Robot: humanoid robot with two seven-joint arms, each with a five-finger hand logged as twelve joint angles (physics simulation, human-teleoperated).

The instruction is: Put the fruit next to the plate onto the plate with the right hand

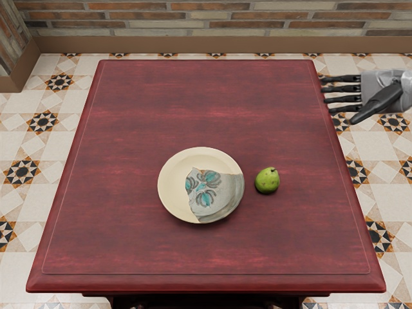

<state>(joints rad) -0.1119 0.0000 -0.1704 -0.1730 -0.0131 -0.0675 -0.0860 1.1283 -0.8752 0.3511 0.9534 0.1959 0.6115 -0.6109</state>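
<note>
The table (129, 129) was a dark red wooden slab with a rounded moulded lip. Its near edge ran along the bottom of the head view, and a faint inset line traced a border just inside its rim. On the nearer half of the top, about midway across, sat the plate (175, 172). It was cream, and a grey patch with teal flower-like marks covered its right and lower part. The fruit (267, 180), small, green and pear-shaped, stood on the bare wood just beside the plate's right rim, apart from it and not on it.

Farther back the wood showed only its streaked grain. Past the table's far right corner, the right hand (380, 90) hung over the floor, off the table and well apart from the fruit. Its dark fingers (338, 89) were stretched out straight and slightly fanned toward the table, holding nothing.

The floor (26, 122) was pale tile with dark star patterns. A tan skirting strip and a brick wall (193, 16) closed the far side.
</note>
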